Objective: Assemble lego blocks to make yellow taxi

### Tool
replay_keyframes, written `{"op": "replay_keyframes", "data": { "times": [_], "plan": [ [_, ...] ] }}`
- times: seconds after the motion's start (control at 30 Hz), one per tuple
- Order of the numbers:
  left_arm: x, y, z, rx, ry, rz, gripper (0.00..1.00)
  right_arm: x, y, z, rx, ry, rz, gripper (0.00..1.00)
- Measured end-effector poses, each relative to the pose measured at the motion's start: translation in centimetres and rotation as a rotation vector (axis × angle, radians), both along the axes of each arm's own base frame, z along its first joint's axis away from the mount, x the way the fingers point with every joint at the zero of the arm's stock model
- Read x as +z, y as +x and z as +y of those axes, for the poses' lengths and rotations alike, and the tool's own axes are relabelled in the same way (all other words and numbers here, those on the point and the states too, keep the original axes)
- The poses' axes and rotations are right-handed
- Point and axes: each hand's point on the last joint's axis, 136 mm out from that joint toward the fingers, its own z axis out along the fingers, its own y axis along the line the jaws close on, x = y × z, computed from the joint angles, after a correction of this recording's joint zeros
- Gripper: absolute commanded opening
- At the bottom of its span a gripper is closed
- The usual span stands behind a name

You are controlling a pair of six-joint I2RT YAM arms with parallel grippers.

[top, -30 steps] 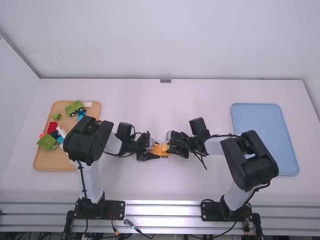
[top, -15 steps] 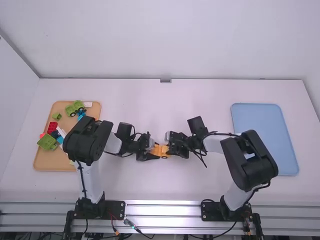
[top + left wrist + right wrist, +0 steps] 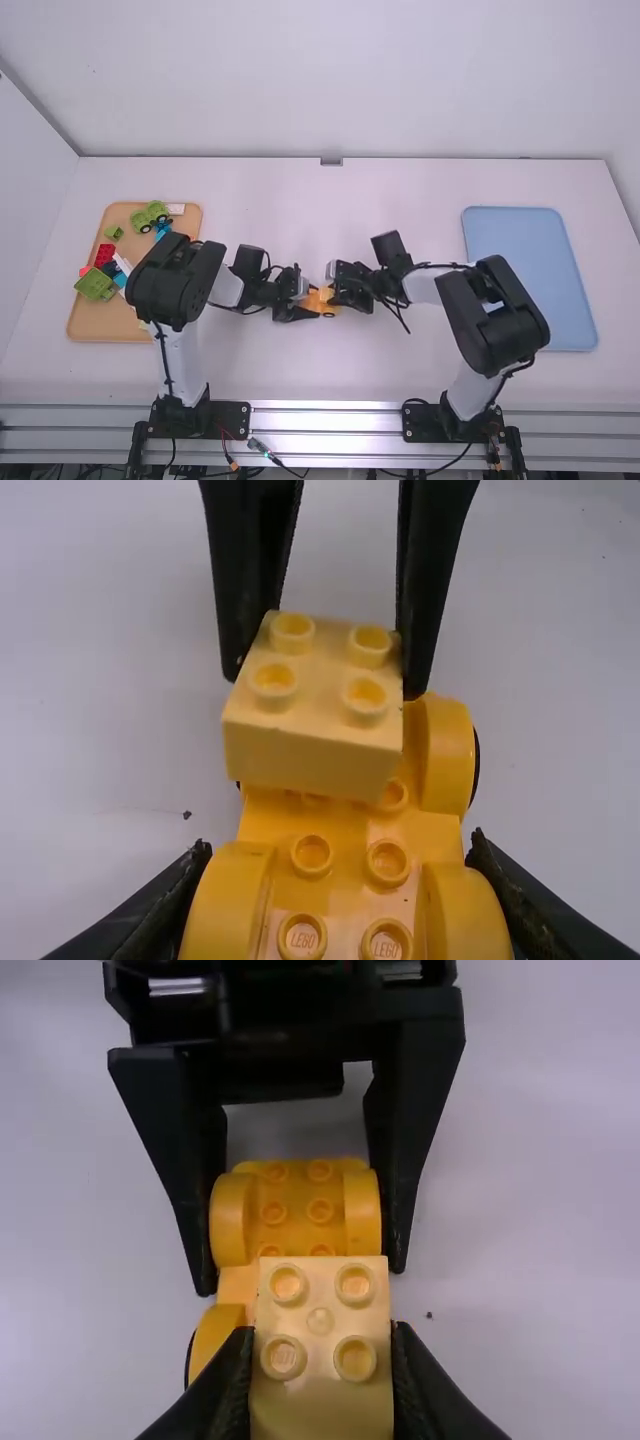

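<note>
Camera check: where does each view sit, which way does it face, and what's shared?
High: fixed above and behind the arms, facing forward and down at the table; left arm and right arm show.
Left wrist: on that arm, facing yellow brick and car base; left gripper near, right gripper beyond.
Right wrist: opposite side, facing both parts; own gripper near.
Shared by wrists: both parts, both grippers.

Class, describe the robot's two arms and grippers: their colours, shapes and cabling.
The left arm and right arm have white links, bulky black joints and black base plates, with thin black cables. The left gripper and right gripper are black, each with two slim fingers narrowing toward the tips.
</note>
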Motion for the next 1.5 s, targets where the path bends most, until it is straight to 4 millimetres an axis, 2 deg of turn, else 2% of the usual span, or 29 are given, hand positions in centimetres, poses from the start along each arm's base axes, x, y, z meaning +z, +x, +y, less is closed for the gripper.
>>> {"op": "replay_keyframes", "data": {
  "times": [0.33,0.93,1.0,1.03,1.17,1.2,1.27,1.4,1.5],
  "plan": [
    [0.06,0.02,-0.05,-0.006,0.000,0.015,0.53,0.11,-0.83,-0.34,0.036,-0.045,0.072,0.03],
    [0.04,0.03,-0.05,-0.009,0.002,0.009,0.56,-0.28,-0.94,0.06,0.066,-0.077,0.026,0.04],
    [0.06,0.05,-0.05,-0.008,0.001,0.010,0.57,-0.28,-0.94,0.06,0.066,-0.077,0.026,0.08],
    [0.09,0.07,-0.06,-0.006,0.000,0.012,0.57,-0.28,-0.93,0.05,0.066,-0.077,0.027,0.16],
    [0.11,0.11,-0.07,-0.002,-0.002,0.017,0.58,-0.26,-0.89,0.01,0.065,-0.077,0.027,0.33],
    [0.11,0.11,-0.07,-0.002,-0.001,0.017,0.58,-0.26,-0.88,0.01,0.064,-0.077,0.028,0.34],
    [0.10,0.10,-0.07,-0.002,-0.001,0.019,0.58,-0.26,-0.93,0.01,0.065,-0.077,0.030,0.47],
    [0.11,0.12,-0.07,-0.001,-0.002,0.019,0.58,-0.21,-1.04,0.06,0.069,-0.073,0.033,0.56],
    [0.11,0.11,-0.07,-0.001,-0.002,0.020,0.58,-0.18,-1.00,0.10,0.070,-0.071,0.029,0.58]
  ]
}}
